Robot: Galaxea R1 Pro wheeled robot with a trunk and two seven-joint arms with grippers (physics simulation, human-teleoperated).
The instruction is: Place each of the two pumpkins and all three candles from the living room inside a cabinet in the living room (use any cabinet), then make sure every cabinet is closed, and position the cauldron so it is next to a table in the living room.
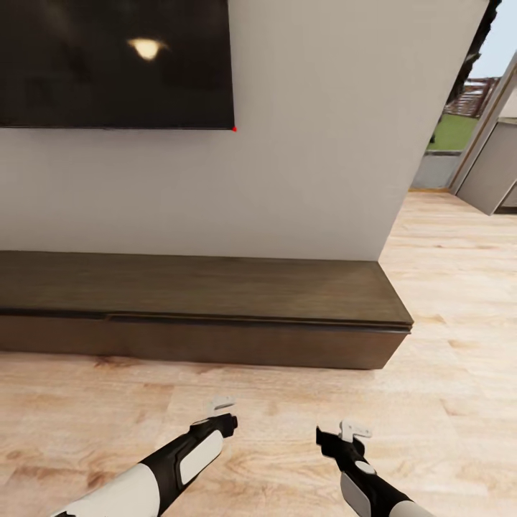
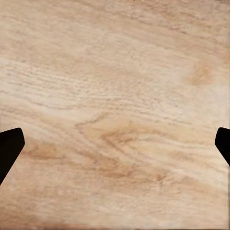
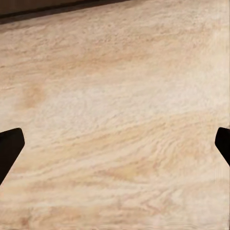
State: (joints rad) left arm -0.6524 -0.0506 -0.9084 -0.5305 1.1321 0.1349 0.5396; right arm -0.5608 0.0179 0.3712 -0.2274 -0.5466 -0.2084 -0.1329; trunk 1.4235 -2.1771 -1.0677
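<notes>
Dark-brown cabinet (image 1: 215, 309) stands beyond both open end effectors, left (image 1: 221, 411) and right (image 1: 345, 433).

Dark brown wood-grain cabinet (image 1: 215, 301), black TV (image 1: 115, 64), pale grey wall (image 1: 323, 143), light tan plank floor (image 1: 287, 409) with darker knots.

The cabinet (image 1: 215, 316) and TV (image 1: 115, 64) seem cut off leftward.

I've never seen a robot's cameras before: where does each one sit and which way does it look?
Head view: on the head, looking down at the dark TV cabinet, TV and floor; both arms show.
Left wrist view: by the left claw, facing plank floor.
Right wrist view: by the right claw, facing floor, cabinet edge atop.
Both wrist views share the floor and open fingertips.
</notes>
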